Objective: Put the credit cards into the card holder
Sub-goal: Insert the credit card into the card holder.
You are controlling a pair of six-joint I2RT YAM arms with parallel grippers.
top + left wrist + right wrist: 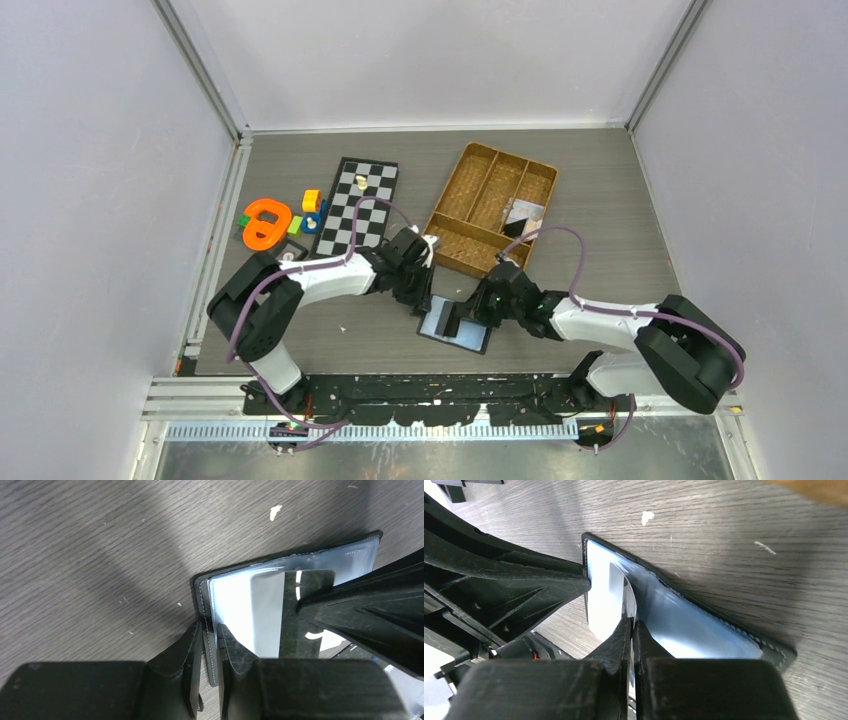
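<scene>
The black card holder [472,340] lies open on the table between the two arms, its bluish-grey inner pockets [684,622] facing up. My left gripper [210,630] is shut on the holder's stitched black edge [202,605]. My right gripper [631,622] is shut on a thin whitish-grey credit card [616,582] with a dark stripe [292,610]. The card stands on edge over the pocket, its far end against the clear sleeve. In the top view the right gripper [468,318] sits over the holder, the left gripper [420,300] at its left edge. More credit cards [520,218] lie in the tray.
A brown woven divided tray [452,192] sits behind the holder, right of centre. A black-and-white chessboard [345,200] lies behind the left arm. An orange toy [265,222] and small coloured blocks [311,200] are at far left. Walls close in on three sides.
</scene>
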